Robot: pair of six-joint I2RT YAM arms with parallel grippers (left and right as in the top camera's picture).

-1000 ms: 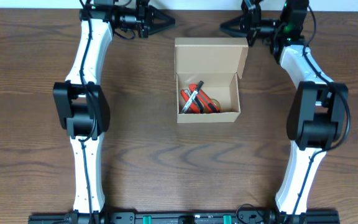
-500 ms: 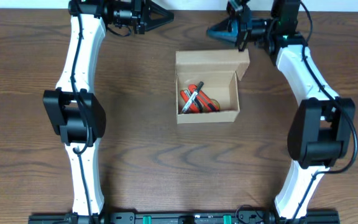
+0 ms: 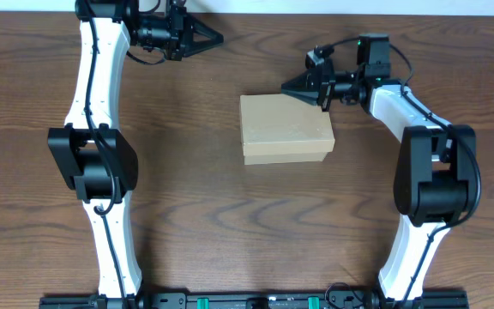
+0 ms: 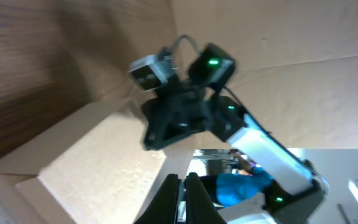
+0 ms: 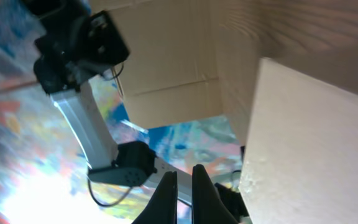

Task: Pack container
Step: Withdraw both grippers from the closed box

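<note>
The container sits lid shut, closed right gripper just beside its far edge, closed left gripper well apart.

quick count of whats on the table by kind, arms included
cardboard box, lid shut: 1
robot arms: 2 (left arm, right arm)
total: 3

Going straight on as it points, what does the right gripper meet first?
Likely the left arm, far across; the right gripper seems to pass just beside the closed container, though depth is unclear.
</note>
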